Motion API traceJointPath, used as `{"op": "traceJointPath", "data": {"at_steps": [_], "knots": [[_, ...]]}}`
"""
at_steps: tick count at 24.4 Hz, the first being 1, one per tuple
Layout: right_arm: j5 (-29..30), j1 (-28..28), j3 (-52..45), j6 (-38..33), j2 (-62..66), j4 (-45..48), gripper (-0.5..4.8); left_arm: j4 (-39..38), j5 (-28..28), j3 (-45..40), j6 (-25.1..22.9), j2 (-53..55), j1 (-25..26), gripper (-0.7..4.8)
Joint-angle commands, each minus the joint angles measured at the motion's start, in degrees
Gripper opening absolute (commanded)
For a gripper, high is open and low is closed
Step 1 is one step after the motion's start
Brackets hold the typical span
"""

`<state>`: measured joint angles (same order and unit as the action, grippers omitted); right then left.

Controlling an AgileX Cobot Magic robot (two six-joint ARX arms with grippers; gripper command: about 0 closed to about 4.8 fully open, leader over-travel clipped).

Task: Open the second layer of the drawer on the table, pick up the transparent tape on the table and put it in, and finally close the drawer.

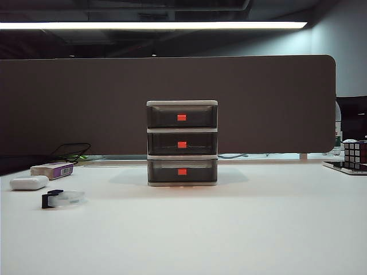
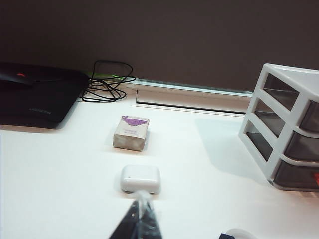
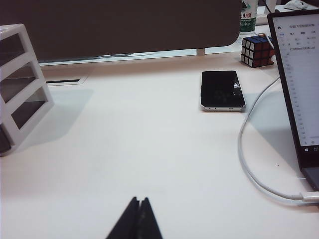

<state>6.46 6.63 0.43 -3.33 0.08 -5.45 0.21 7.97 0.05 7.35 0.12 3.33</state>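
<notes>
A: So, how far along are we?

B: Nowhere yet, by my reading. All three smoky drawers sit flush in the white unit, so the second layer of the drawer [image 1: 182,144] is not yet opened, and nothing has been lifted.

A: And the transparent tape [image 1: 63,199]?

B: Lying flat on the table [image 1: 241,229], off at about eight o'clock from the drawer unit in the exterior view, well apart from it, black cutter end pointing away from the drawers. Just behind it, toward ten o'clock, is the white oblong case [image 1: 28,183], and beyond that the white-and-purple box [image 1: 53,169].

A: Grippers?

B: Neither shows in the exterior view. The left gripper [image 2: 138,224] appears only in its own wrist view, fingers pressed together to a narrow point, holding nothing (a bit of clear film seems to cling to the tip, hard to say what). It hangs over the table with the white case just ahead of it. The right gripper [image 3: 138,219] is likewise pinched closed and empty, over bare table on the far side of the unit, with a black phone [image 3: 222,90], a puzzle cube [image 3: 257,50] and a white cable [image 3: 254,159] ahead.

A: So what's left?

B: Everything, I'd judge: pull the middle drawer out by its red-orange tab, fetch the tape, drop it in, push the drawer home
</notes>
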Motion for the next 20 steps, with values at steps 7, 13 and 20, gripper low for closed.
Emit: {"op": "traceJointPath", "data": {"at_steps": [7,13,20], "knots": [[-0.17,-0.02,-0.28,0.17,-0.11,0.81,-0.05,0.55,0.24,0.37,0.15,0.02,0.04,-0.05],[5.25,-0.04,-0.31,-3.78,-0.11,0.57,-0.05,0.22,10.73,0.37,5.07,0.02,0.02,-0.05],[26.82,-0.09,-0.28,-10.45,-0.11,-1.97,-0.05,-4.81,32.96,0.39,11.76,0.02,0.02,-0.05]]}}
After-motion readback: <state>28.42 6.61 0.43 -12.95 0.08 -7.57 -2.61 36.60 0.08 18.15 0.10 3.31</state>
